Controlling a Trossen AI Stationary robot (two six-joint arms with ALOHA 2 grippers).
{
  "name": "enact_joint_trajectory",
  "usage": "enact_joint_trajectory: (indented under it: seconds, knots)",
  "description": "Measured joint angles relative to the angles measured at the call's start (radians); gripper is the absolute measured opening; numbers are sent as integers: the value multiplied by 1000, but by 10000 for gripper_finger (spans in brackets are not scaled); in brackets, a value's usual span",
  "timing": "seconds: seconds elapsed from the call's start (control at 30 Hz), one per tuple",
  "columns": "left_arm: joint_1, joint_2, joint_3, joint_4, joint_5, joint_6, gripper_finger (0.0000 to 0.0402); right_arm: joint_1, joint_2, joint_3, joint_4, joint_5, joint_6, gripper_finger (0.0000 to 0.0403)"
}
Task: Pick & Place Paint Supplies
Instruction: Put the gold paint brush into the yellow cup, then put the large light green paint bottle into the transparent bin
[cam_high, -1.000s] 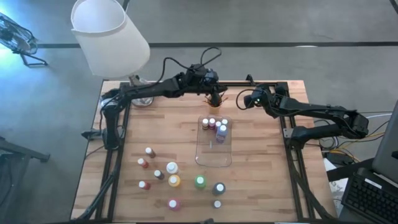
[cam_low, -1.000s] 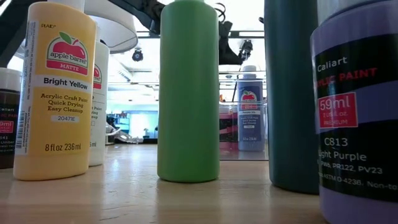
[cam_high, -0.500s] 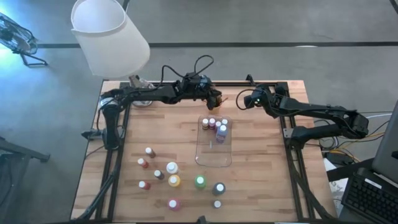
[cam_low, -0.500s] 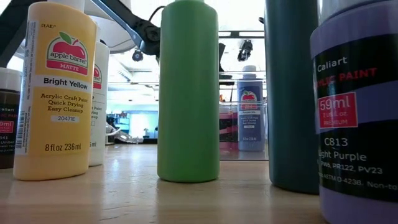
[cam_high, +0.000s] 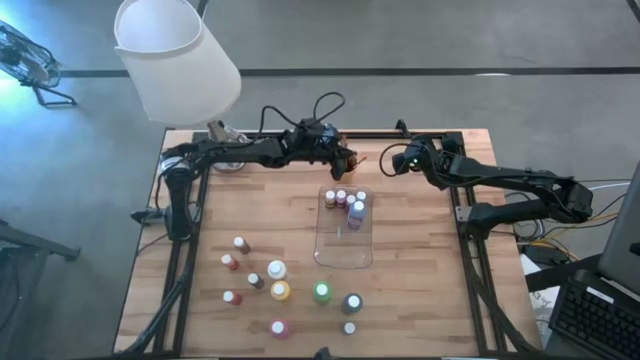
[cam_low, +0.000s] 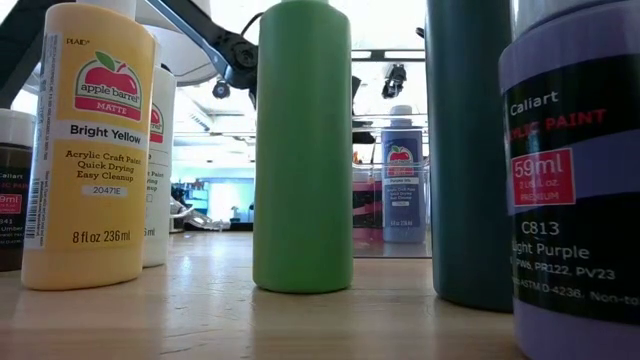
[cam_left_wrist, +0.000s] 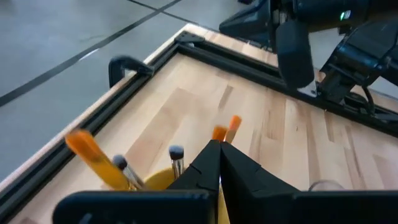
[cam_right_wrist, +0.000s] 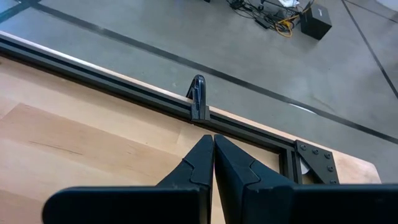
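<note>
Over the small orange cup (cam_high: 347, 158) of thin wooden-handled brushes (cam_left_wrist: 176, 159) at the table's far edge, your left gripper (cam_high: 343, 157) hangs, fingers nearly shut on a thin brush. Your right gripper (cam_high: 392, 163) waits nearby, closed and empty.

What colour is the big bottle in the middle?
Green bottle, seen best in the low view.

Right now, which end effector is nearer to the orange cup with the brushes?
The left end effector is right at the orange cup; the right end effector waits apart, to its right side in the high view.
</note>
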Motion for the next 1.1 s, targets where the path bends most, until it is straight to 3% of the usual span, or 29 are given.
enact_joint_trajectory:
  seconds: [0.23,0.37,0.63,0.9,1.1]
  knots:
    - [0,1,-4,-8,0,47,20,0,0,0,0,0,0,8]
    - [-2,-13,14,-56,8,65,54,0,0,0,0,0,0,8]
    - [-5,-77,136,-324,13,72,124,0,0,0,2,0,0,8]
    - [-40,-162,283,-663,16,103,126,0,0,0,2,-26,0,8]
    - [-118,-237,318,-800,14,99,126,0,0,0,2,-27,0,8]
